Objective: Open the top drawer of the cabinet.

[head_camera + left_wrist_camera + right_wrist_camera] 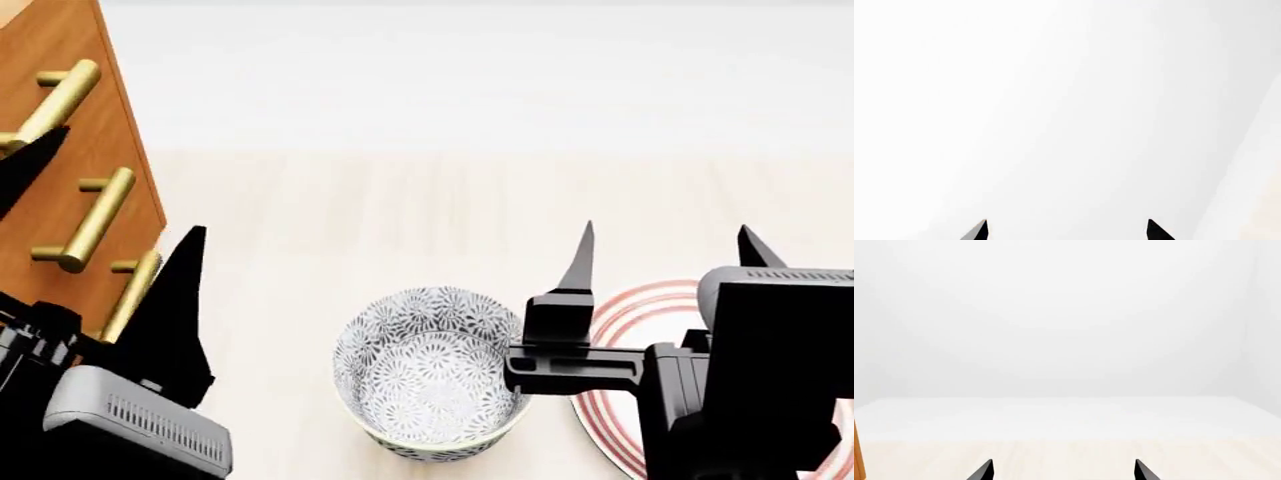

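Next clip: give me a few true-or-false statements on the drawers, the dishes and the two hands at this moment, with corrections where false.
1. The left hand is clamped on a brass bar handle of the tall orange-brown wooden cabinet. False: its fingers are spread, holding nothing.
2. The grey floral-patterned bowl is empty. True.
3. The white plate with red rings lies on the cabinet side of the bowl. False: it lies on the opposite side, under the right arm.
4. The right hand is open and holds nothing. True.
5. In the head view, no drawer shown is pulled out. True.
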Tool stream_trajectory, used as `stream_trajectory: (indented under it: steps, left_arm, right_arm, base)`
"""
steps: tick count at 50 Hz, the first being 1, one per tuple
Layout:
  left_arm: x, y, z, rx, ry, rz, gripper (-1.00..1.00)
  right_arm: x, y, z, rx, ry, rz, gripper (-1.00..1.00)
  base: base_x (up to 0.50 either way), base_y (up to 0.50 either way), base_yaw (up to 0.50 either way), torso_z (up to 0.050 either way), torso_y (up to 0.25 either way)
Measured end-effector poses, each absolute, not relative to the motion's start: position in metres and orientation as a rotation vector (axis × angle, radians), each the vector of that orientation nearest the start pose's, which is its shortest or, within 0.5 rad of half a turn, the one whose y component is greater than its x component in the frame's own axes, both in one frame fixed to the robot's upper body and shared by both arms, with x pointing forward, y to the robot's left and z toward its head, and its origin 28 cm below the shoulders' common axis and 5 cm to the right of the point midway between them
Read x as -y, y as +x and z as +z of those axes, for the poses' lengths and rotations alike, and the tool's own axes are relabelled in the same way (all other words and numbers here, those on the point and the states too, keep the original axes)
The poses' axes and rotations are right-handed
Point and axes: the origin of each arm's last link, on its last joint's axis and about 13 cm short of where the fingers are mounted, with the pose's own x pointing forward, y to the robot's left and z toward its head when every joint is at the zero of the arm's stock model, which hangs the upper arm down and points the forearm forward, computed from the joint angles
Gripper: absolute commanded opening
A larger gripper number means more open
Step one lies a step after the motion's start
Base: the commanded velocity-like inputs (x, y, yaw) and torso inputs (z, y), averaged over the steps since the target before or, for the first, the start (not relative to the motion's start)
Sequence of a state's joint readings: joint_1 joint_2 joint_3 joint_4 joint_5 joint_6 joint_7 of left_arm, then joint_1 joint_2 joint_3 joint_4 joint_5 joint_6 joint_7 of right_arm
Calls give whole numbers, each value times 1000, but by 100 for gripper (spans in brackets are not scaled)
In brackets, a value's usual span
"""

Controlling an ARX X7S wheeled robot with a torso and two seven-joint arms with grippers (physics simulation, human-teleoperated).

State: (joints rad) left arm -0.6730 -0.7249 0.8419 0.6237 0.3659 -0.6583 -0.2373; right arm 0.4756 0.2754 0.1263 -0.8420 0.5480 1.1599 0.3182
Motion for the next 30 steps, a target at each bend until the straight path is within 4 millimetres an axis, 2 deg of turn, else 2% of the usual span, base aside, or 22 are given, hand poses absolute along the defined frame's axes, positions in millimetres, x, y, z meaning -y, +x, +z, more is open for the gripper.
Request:
stream_trajectory:
  steps: [22,30]
  left_arm:
    - [-232,254,187,578,1168,-91,100]
    - [-235,261,192,589,1174,-48,100]
  right_arm:
    - [127,218,205,141,-6,-22,100]
    - [127,218,204,136,-7,-20,100]
  base:
    - [0,0,0,0,0]
    - [0,0,0,0,0]
